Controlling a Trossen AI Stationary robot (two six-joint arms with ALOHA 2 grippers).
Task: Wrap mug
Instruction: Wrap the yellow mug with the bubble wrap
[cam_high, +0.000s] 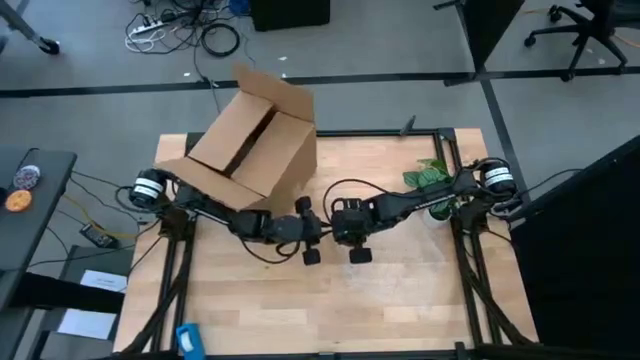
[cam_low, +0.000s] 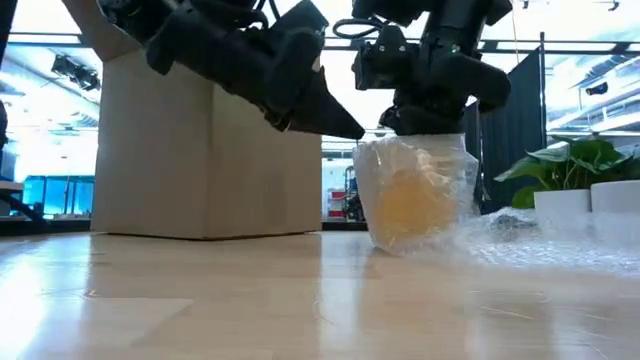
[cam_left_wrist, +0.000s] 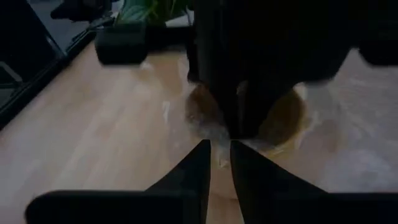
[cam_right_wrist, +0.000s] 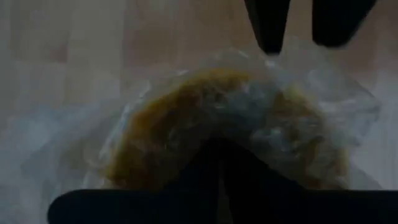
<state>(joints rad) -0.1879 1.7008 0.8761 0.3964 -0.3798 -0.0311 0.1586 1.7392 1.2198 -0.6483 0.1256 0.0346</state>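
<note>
Wooden planks make up the surface (cam_high: 400, 290), where an open cardboard box (cam_high: 255, 140) stands toward the far left, behind the left fingers (cam_left_wrist: 219, 163), which are drawn narrow, almost together, with only a slim gap, their tips just at the near edge of the crinkly plastic wrap (cam_low: 420, 190). Directly below the right fingers (cam_right_wrist: 219, 171), closed on the top of that wrap, sits the yellow-orange mug (cam_low: 408, 205), swathed in the plastic. Beyond them a leafy plant (cam_low: 570, 165) in a white pot occupies the right edge, with grey floor and cables (cam_high: 190, 30) behind the box.
</note>
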